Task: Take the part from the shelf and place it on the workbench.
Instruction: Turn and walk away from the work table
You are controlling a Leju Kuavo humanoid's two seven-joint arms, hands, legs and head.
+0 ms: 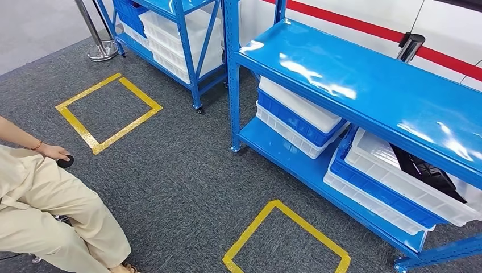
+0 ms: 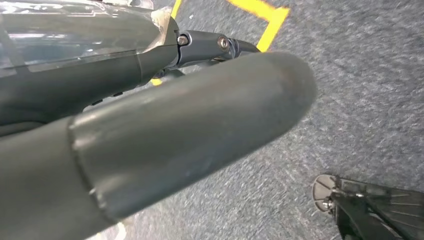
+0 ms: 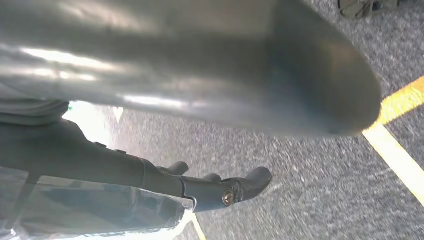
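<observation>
The black part [image 1: 427, 169] lies in a white bin [image 1: 398, 176] on the lower level of the blue shelf [image 1: 364, 85], at the right of the head view. In the left wrist view my left hand [image 2: 165, 135] hangs over the grey carpet, thumb and dark fingers [image 2: 210, 45] stretched apart with nothing between them. The right wrist view has my right hand [image 3: 200, 65] above the carpet too, its fingers [image 3: 235, 187] extended away from the thumb and holding nothing.
White and blue bins [image 1: 295, 114] are stacked on the shelf's lower level. A second blue shelf [image 1: 176, 40] stands to its left. Yellow tape squares [image 1: 108, 111] [image 1: 287, 239] mark the carpet. A seated person [image 1: 51, 210] is at the left, and a stanchion base [image 1: 102, 50] is far left.
</observation>
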